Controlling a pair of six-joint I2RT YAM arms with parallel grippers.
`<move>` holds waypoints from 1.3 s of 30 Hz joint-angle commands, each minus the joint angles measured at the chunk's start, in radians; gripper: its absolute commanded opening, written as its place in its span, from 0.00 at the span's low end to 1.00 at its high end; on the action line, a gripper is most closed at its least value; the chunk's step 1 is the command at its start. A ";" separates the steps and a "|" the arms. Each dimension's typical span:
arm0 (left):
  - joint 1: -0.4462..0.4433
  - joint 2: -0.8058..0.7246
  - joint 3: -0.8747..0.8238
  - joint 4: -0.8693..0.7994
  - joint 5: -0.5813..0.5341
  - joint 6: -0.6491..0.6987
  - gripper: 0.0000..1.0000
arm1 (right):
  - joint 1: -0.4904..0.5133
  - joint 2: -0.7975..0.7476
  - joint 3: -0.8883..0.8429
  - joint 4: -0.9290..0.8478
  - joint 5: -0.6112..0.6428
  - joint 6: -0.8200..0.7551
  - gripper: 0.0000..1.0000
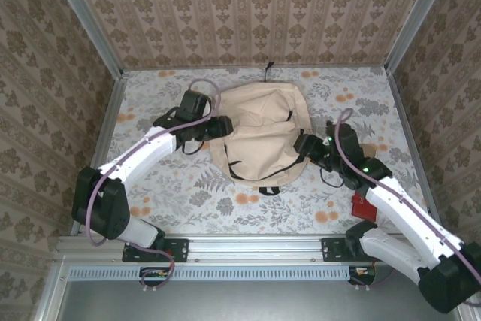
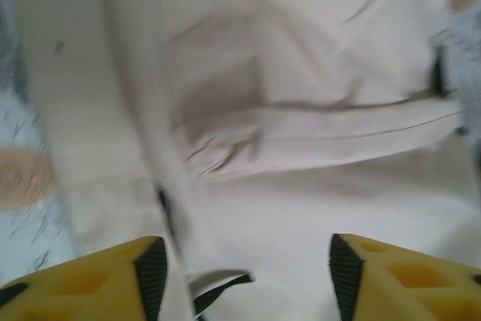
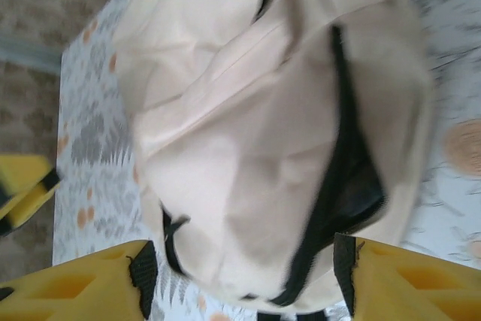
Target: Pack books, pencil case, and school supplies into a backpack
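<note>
The beige backpack (image 1: 259, 137) lies flat in the middle of the floral table, its black top loop (image 1: 269, 68) pointing to the near table edge. My left gripper (image 1: 222, 127) is at its left edge, open, with creased beige fabric (image 2: 301, 186) lying under and between the fingers (image 2: 150, 276). My right gripper (image 1: 307, 144) is at its right edge, also open, above the bag's rounded end (image 3: 248, 186). A dark unzipped slit (image 3: 353, 186) gapes near the right finger (image 3: 344, 268). Books, pencil case and school supplies are hidden.
A small flat red square (image 1: 363, 204) lies on the table beneath my right arm. Patterned walls and metal posts (image 1: 105, 43) close the table in on three sides. Bare tabletop (image 1: 225, 201) shows in front of the backpack.
</note>
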 commanded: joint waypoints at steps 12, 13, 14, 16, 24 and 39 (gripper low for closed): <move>0.046 0.185 -0.062 0.089 0.077 -0.016 0.29 | 0.301 0.368 0.173 0.044 0.053 -0.023 0.59; 0.047 0.198 -0.059 0.087 0.080 -0.013 0.29 | 0.302 0.384 0.173 0.050 0.047 -0.019 0.59; 0.047 0.212 -0.058 0.088 0.091 -0.006 0.30 | 0.303 0.399 0.173 0.055 0.043 -0.017 0.58; 0.047 0.230 -0.054 0.089 0.109 0.001 0.32 | 0.302 0.421 0.173 0.061 0.038 -0.016 0.58; 0.047 0.276 -0.038 0.074 0.121 0.002 0.41 | 0.302 0.495 0.186 0.047 0.055 -0.020 0.58; -0.004 0.241 -0.027 0.090 0.117 -0.034 0.12 | 0.182 0.479 0.116 -0.060 0.196 0.019 0.58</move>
